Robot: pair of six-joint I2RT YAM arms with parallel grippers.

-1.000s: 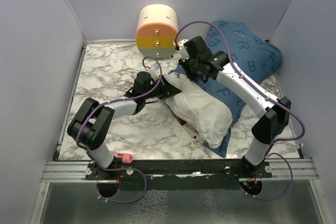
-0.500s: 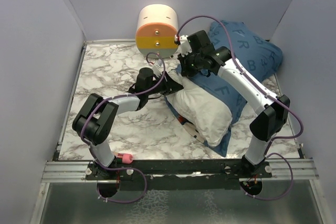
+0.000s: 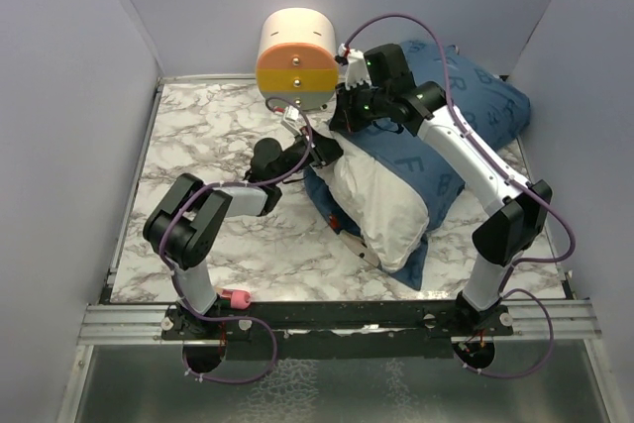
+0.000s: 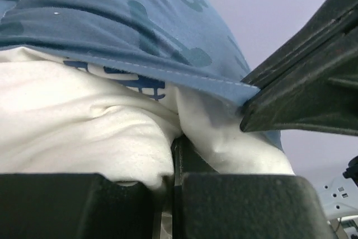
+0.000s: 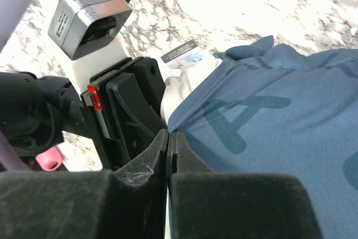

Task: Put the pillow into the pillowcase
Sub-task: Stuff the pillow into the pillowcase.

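left gripper (image 4: 175,158) clamped tight on pillow (image 3: 381,207) corner — right gripper (image 5: 169,138) pinched closed on pillowcase (image 3: 477,88) hem, pillow's far end inside, near end sticking out

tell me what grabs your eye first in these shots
The plump white pillow lies in the middle of the top view, partly inside a blue lettered pillowcase that bunches toward the far right. Both claws meet at the case's mouth: the left claw pinches the pillow's white fabric and the right claw is shut on the blue hem. A cream-and-orange cylinder stands at the back.
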